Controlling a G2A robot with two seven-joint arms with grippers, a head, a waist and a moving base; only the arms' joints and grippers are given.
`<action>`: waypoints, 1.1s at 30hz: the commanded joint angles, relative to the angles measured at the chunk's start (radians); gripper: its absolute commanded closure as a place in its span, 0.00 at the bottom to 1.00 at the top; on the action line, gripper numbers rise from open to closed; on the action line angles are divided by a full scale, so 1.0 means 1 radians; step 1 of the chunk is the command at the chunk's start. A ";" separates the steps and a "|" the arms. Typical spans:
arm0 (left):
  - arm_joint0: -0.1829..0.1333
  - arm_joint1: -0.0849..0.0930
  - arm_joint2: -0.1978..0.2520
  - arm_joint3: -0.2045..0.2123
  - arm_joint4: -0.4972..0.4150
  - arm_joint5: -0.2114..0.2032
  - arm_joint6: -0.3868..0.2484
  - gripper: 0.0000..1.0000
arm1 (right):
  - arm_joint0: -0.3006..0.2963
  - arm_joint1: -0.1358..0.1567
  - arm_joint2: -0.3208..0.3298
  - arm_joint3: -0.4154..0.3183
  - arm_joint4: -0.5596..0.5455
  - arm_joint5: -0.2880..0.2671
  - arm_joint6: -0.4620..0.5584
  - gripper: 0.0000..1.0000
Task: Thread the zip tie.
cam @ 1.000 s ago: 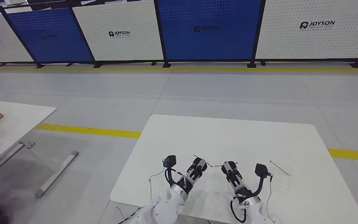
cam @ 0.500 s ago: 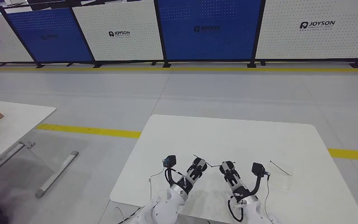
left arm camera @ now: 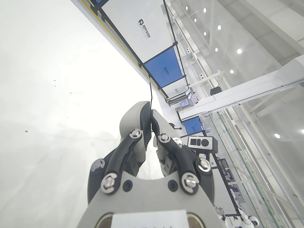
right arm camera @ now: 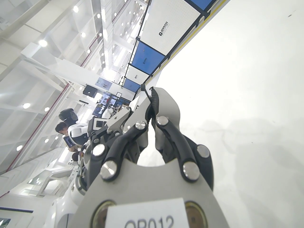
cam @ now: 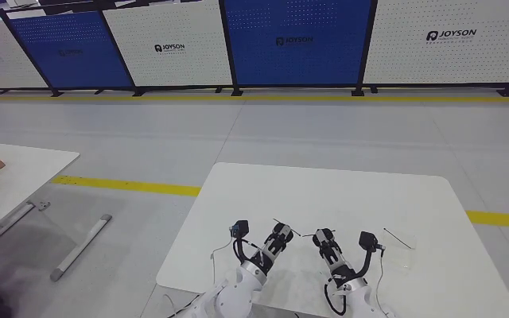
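Two zip ties, thin and black, held over the white table [cam: 334, 191], one in each of my two pincers. My left pincer [left arm camera: 150, 110] is pressed together on the strap of one, and the strap's free length pokes straight out past its tip. My right pincer [right arm camera: 152, 102] is pinching the other by the end with the small square head, which juts just beyond it. I judge the ties very light, springy and slick, likely to twist or slide, so a hold close to an end suits them best. Both arms sit low near the table's near edge, with the pincers angled toward each other, close but apart.
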 commanded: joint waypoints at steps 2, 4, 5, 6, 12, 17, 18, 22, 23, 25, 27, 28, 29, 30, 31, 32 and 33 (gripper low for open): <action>0.007 0.001 -0.002 -0.008 0.002 0.001 0.002 1.00 | 0.000 0.000 0.000 0.000 0.000 0.000 0.000 1.00; 0.007 0.001 -0.002 -0.008 0.002 0.001 0.002 1.00 | 0.000 0.000 0.000 0.000 0.000 0.000 0.000 1.00; 0.007 0.001 -0.002 -0.008 0.002 0.001 0.002 1.00 | 0.000 0.000 0.000 0.000 0.000 0.000 0.000 1.00; 0.007 0.001 -0.002 -0.008 0.002 0.001 0.002 1.00 | -0.001 0.000 0.001 0.000 0.000 0.001 0.002 1.00; 0.007 0.001 -0.002 -0.008 0.002 0.001 0.002 1.00 | -0.003 -0.007 0.002 -0.005 -0.005 0.004 0.023 1.00; 0.007 0.001 -0.002 -0.008 0.002 0.001 0.002 1.00 | -0.008 -0.012 0.009 -0.005 -0.014 0.002 0.019 1.00; 0.007 0.001 -0.002 -0.008 0.002 0.001 0.002 1.00 | -0.009 -0.012 0.010 -0.006 -0.016 0.003 0.017 1.00; 0.007 0.001 -0.002 -0.008 0.002 0.001 0.002 1.00 | -0.012 -0.016 0.016 -0.010 -0.021 0.008 0.017 1.00; 0.007 0.001 -0.002 -0.008 0.002 0.001 0.002 1.00 | -0.011 -0.017 0.017 -0.010 -0.023 0.012 0.020 1.00; 0.007 0.001 -0.002 -0.008 0.002 0.001 0.002 1.00 | -0.008 -0.020 0.015 -0.009 -0.025 0.018 0.025 1.00; 0.007 0.001 -0.002 -0.008 0.002 0.001 0.002 1.00 | -0.004 -0.023 0.012 -0.007 -0.029 0.025 0.028 1.00; 0.007 0.001 -0.002 -0.008 0.002 0.001 0.002 1.00 | -0.003 -0.025 0.011 -0.006 -0.030 0.028 0.029 1.00; 0.007 0.001 -0.002 -0.008 0.002 0.001 0.002 1.00 | -0.001 -0.026 0.010 -0.004 -0.031 0.031 0.031 1.00; 0.007 0.001 -0.002 -0.008 0.002 0.001 0.002 1.00 | 0.000 -0.027 0.010 -0.003 -0.032 0.032 0.032 1.00; 0.007 0.001 -0.002 -0.008 0.002 0.001 0.002 1.00 | 0.002 -0.029 0.009 -0.002 -0.033 0.033 0.034 1.00; 0.007 0.001 -0.002 -0.008 0.002 0.001 0.002 1.00 | 0.002 -0.030 0.008 -0.001 -0.034 0.034 0.034 1.00; 0.007 0.001 -0.002 -0.008 0.002 0.001 0.002 1.00 | 0.002 -0.031 0.008 0.000 -0.036 0.034 0.035 1.00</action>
